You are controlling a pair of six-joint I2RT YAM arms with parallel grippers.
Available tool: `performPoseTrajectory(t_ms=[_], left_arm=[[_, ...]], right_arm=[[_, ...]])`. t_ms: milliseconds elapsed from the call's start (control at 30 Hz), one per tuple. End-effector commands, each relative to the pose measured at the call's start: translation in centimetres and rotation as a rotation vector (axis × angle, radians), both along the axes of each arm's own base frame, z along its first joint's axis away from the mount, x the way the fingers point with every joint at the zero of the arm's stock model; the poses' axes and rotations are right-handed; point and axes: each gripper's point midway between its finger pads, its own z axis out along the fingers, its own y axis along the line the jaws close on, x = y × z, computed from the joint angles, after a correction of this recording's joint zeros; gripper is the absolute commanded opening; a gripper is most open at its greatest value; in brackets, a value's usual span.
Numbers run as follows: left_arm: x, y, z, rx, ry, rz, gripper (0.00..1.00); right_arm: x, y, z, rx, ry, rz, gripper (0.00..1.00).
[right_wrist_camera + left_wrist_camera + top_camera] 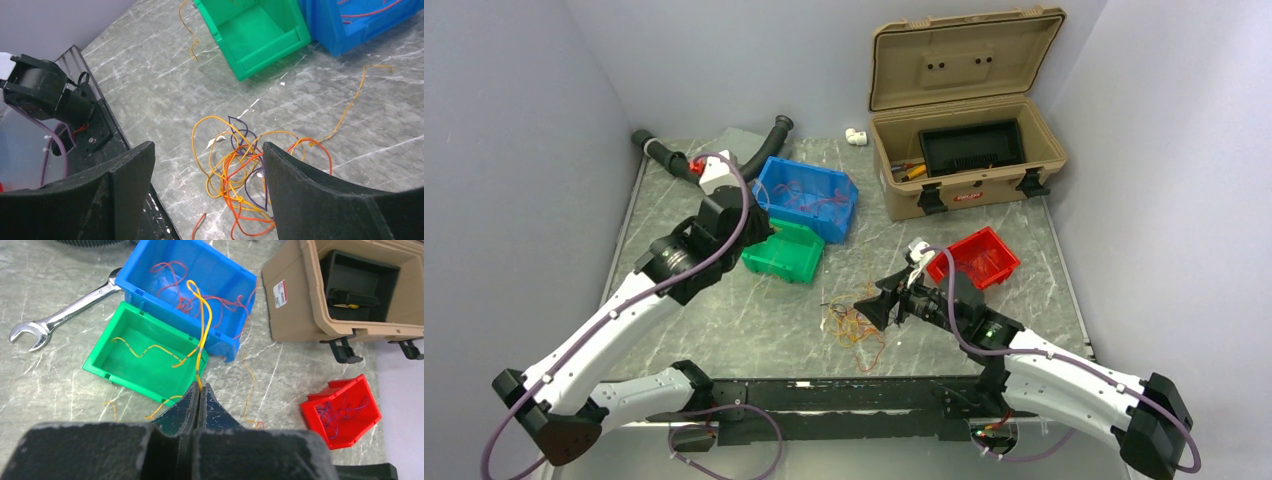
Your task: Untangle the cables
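1. Two end effectors differ: the left end effector [199,392] is pinched tight on a yellow cable [205,325], which loops up over the green bin [137,365] and the blue bin [150,302].
2. The right end effector [207,157] gapes wide, holding nothing, above the tangled cables [240,172].
3. Those orange, yellow and purple strands lie on the desk [150,85], near the green bin.

Three plastic bins: blue bin [220,275], green bin [125,371], red bin [361,390]. One tan plastic case [295,315], one steel spanner [75,310], one yellow wire [202,315] pinched by the left gripper [199,390], one wire tangle [240,170] before the right gripper [207,155].
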Motion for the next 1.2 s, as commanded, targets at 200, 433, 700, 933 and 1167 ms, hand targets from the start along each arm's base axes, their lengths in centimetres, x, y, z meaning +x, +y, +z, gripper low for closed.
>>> performPoseTrajectory(t_ms=[200, 433, 700, 933, 1167], left_arm=[[2.5, -1.1, 2.0, -0.127, 0.015, 0.045, 0.0], [4.1, -4.2, 2.2, -0.228, 0.051, 0.015, 0.0], [5.9, -5.3, 4.3, -0.312, 0.013, 0.01, 0.0], [7.1, -2.4, 6.2, -0.38, -0.023, 0.044, 0.0], [7.1, 1.6, 6.3, -0.382, -0.065, 0.131, 0.0]], right_arm=[[0.4, -0.6, 1.5, 0.043, -0.042, -0.038, 0.81], [0.3, -0.6, 1.4, 0.04, -0.041, -0.036, 0.81], [0.4, -0.6, 1.1, 0.033, -0.033, -0.043, 0.81], [0.5, -0.7, 1.0, 0.026, -0.033, -0.049, 0.81], [0.6, -0.5, 0.9, 0.023, -0.032, -0.045, 0.81]])
